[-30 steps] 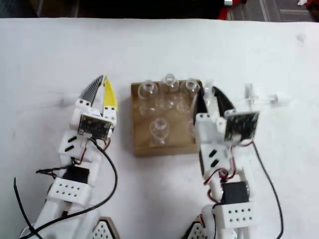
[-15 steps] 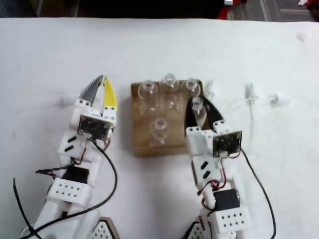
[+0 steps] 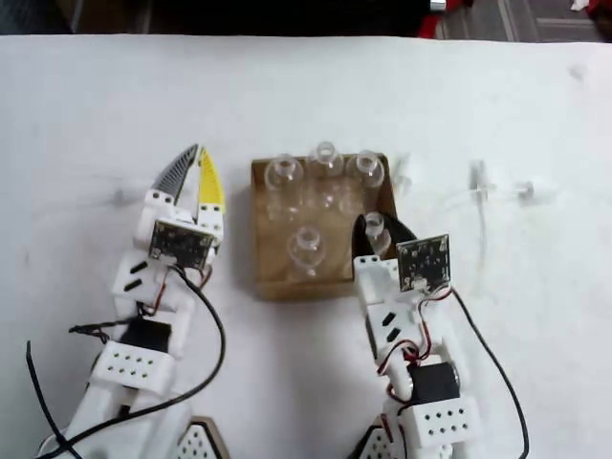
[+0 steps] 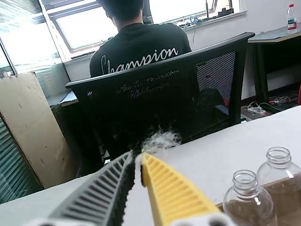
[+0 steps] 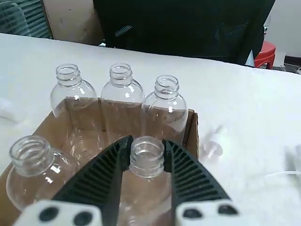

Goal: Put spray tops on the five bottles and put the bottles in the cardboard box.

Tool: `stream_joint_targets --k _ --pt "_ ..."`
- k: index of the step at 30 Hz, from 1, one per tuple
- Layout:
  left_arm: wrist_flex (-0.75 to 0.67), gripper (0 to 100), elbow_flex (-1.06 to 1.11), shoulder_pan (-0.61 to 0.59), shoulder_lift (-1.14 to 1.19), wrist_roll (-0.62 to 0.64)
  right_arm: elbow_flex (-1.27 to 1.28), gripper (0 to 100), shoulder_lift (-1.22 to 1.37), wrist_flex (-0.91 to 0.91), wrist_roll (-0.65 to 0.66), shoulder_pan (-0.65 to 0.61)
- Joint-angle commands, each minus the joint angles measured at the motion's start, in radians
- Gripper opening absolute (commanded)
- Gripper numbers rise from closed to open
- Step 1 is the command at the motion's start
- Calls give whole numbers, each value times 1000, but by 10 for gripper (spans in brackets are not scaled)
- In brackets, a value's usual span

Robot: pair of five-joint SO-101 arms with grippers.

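White arms [image 3: 142, 277], black cables [image 3: 216, 337]; grey-and-yellow jaws, black jaws.

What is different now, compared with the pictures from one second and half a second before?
The right gripper drew back toward its own base, from the right rim of the cardboard box to the box's front right corner. The bottle whose neck its jaws grip came along over the last half second. The left gripper and the other four bottles stayed in place.
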Motion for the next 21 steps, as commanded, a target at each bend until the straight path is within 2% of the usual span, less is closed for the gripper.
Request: stream_joint_targets --k 1,5,10,21 --pt "-20 32 -11 12 -16 -9 9 18 -12 19 0 2" --pt "-20 32 -11 12 -16 -9 9 18 -18 48 11 2" --pt "-20 32 -11 12 -16 -9 9 18 -18 84 129 -4" --pt "-20 32 -11 12 -16 -9 9 19 -18 90 138 -5"
